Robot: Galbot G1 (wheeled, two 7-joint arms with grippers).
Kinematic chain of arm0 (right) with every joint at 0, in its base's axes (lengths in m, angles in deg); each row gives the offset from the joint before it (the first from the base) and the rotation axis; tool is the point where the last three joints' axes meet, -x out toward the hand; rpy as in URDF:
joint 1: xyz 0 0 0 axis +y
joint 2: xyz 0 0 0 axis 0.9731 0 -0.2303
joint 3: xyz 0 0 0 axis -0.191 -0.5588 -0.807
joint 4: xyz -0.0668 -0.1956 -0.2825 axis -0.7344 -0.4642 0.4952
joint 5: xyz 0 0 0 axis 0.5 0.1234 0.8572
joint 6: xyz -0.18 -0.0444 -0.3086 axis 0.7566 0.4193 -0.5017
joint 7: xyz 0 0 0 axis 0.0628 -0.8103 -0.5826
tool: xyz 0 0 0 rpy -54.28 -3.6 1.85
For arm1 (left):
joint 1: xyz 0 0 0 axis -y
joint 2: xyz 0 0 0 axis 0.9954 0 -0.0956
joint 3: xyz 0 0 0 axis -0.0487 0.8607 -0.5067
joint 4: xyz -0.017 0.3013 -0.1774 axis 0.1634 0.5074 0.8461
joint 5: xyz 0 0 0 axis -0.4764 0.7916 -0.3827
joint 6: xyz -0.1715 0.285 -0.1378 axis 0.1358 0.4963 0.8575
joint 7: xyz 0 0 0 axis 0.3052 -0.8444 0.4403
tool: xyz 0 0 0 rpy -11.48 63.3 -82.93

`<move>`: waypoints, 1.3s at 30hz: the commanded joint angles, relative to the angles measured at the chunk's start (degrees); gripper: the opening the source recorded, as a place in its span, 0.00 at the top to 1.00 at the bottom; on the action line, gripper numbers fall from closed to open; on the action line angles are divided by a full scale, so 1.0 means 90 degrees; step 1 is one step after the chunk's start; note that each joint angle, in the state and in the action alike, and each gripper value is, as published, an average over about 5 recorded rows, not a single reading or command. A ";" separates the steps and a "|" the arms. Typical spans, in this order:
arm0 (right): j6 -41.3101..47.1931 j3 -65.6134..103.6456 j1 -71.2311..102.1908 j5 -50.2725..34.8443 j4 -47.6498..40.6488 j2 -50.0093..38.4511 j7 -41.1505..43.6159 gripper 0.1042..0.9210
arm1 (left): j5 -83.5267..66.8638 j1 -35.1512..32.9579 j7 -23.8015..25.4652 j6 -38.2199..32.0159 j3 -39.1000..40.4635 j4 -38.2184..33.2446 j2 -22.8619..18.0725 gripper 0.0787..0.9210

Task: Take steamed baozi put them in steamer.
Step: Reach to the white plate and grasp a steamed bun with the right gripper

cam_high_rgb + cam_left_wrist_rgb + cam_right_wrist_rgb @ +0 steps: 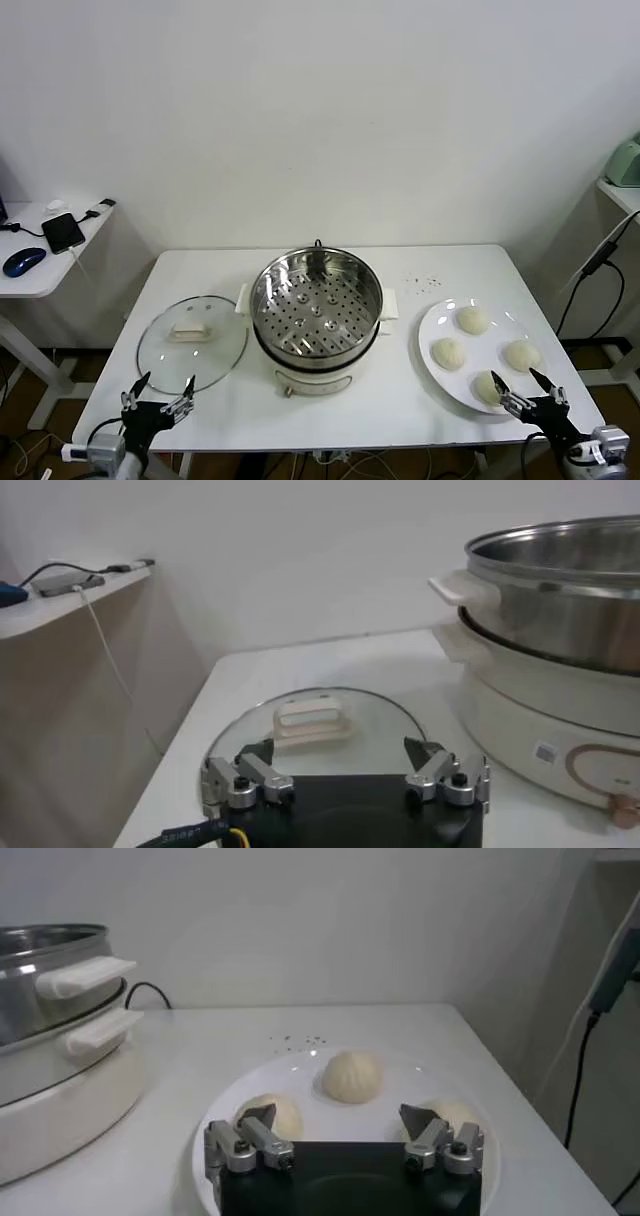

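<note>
The steamer (316, 310), a shiny steel pot with a perforated tray on a white base, stands uncovered at the table's middle, with nothing in it. Several cream-white baozi lie on a white plate (490, 342) to its right, one of them at the plate's far side (472, 320). My right gripper (515, 378) is open, held well above the table at the plate's near side. The right wrist view shows that gripper (335, 1113) with baozi (351, 1076) beyond it. My left gripper (167, 380) is open at the lid's near edge and holds nothing (337, 748).
A flat glass lid (192, 343) with a cream handle (310, 725) lies left of the steamer (560, 600). A side table (40, 265) with a phone and a mouse stands at the far left. A cable (590, 270) hangs at the right. Black specks (425, 281) dot the table behind the plate.
</note>
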 commanded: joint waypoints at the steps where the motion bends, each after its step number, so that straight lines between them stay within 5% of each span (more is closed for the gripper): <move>1: 0.0361 0.0394 -0.0455 0.0681 -0.0146 -0.0393 0.0340 0.12 | 0.0004 -0.0010 -0.0002 -0.0019 0.0004 -0.0016 0.0000 0.12; 7: 0.0465 0.0442 -0.1770 0.2599 -0.0894 -0.1411 0.1911 0.12 | 0.0015 -0.0046 -0.0040 -0.0060 0.0005 -0.0037 -0.0032 0.12; 16: 0.0221 -0.1248 -0.5038 0.5354 -0.1917 -0.3175 0.5901 0.12 | 0.0007 -0.0058 -0.0103 -0.0083 -0.0031 -0.0094 -0.0157 0.12; 28: -0.1069 -0.5903 -0.9295 0.6693 -0.4020 -0.2988 0.7849 0.12 | -0.0122 0.0039 -0.0069 -0.0042 -0.0253 -0.0051 -0.0149 0.12; 39: -0.1887 -0.5924 -0.9462 0.7704 -0.5582 -0.1417 0.8225 0.12 | -0.0129 -0.0075 -0.0055 -0.0025 -0.0319 0.0017 -0.0206 0.12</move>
